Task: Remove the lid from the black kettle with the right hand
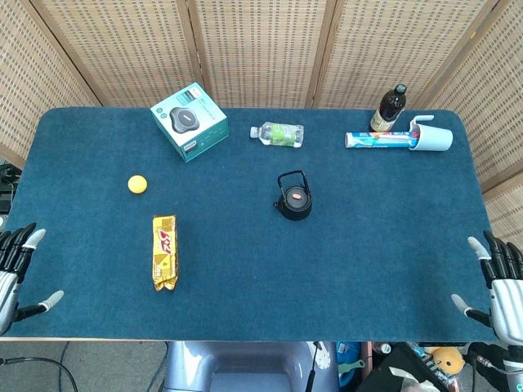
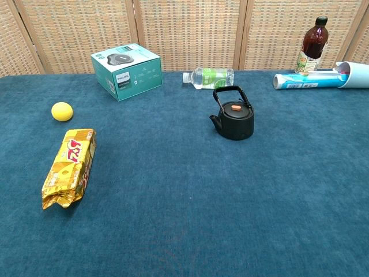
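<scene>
The black kettle (image 1: 294,198) (image 2: 234,119) stands upright near the middle of the blue table, its handle raised. Its lid (image 1: 297,195) (image 2: 235,108), black with an orange knob, sits in place on top. My right hand (image 1: 500,284) is at the table's front right corner, far from the kettle, fingers spread and holding nothing. My left hand (image 1: 15,265) is at the front left corner, fingers also spread and empty. Neither hand shows in the chest view.
A teal box (image 1: 189,121), a lying water bottle (image 1: 278,134), a dark bottle (image 1: 391,108), a toothpaste box (image 1: 380,140) and a pale cup (image 1: 433,136) line the back. A yellow ball (image 1: 137,184) and a yellow snack pack (image 1: 164,251) lie to the left.
</scene>
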Controlling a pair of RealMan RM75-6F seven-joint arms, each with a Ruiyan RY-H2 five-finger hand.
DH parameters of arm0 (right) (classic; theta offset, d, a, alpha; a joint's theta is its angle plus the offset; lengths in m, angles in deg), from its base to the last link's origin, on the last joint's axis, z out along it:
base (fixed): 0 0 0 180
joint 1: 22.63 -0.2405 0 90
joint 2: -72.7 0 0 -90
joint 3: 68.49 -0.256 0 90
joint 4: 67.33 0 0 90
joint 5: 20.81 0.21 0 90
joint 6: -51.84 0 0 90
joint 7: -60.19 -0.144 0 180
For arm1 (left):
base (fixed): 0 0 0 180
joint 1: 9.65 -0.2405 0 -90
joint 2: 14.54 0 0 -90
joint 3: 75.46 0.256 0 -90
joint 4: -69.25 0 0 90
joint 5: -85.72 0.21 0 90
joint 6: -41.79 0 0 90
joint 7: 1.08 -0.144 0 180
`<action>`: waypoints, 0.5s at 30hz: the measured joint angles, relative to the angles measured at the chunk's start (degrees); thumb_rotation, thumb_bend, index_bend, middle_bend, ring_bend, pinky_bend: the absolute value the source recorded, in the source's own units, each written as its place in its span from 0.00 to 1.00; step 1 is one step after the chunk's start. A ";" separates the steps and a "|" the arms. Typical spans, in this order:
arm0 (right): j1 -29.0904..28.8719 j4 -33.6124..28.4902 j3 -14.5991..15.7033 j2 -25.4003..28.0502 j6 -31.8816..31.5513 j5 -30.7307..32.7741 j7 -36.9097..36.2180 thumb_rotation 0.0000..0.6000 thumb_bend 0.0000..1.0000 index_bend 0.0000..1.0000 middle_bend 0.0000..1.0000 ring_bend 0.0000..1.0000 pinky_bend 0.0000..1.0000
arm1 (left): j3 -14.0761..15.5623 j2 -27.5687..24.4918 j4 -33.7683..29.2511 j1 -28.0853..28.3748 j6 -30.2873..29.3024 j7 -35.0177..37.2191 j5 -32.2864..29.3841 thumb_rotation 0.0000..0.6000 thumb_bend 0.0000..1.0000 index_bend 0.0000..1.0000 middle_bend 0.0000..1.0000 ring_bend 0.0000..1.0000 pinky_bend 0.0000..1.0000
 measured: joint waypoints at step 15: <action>-6.34 -0.40 -0.99 0.63 8.62 -1.25 -2.85 1.00 0.14 0.10 0.00 0.00 0.00 | -0.99 1.28 1.06 0.63 0.18 -0.62 -0.57 1.00 0.15 0.00 0.00 0.00 0.00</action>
